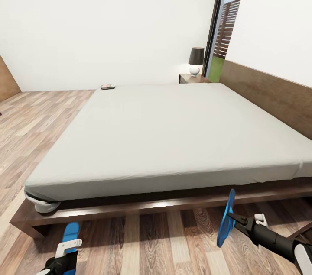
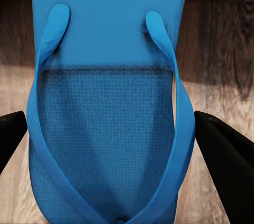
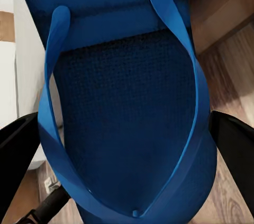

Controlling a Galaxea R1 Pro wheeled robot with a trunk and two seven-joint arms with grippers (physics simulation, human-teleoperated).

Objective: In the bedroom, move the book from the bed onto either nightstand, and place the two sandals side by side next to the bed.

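Room: white walls and a grey-brown plank floor, with a dark-framed glass door at the far corner past the headboard.

Left sandal: bright blue, its end showing at just ahead of the left pincer, low over the planks and close in front of the bed's footboard. In the left wrist view the sandal lies top side to the camera, straps visible, between the two black fingers.

Left pincer state: fingers sit on either side of the sandal's edges, clamped on it.

Right sandal: blue, standing on edge at, directly ahead of the right pincer, above the floor and near the bed frame. In the right wrist view it spans the gap between the fingers.

Right pincer state: closed on the sandal.

Bed: pale grey mattress on a dark brown frame, beyond both pincers; brown headboard on the right pincer's side.

Book: small dark item at the mattress's far corner, well apart from both pincers, on the left pincer's side.

Nightstand: dark wood, past the bed's far edge beside the headboard, carrying a lamp with a dark shade and white base.
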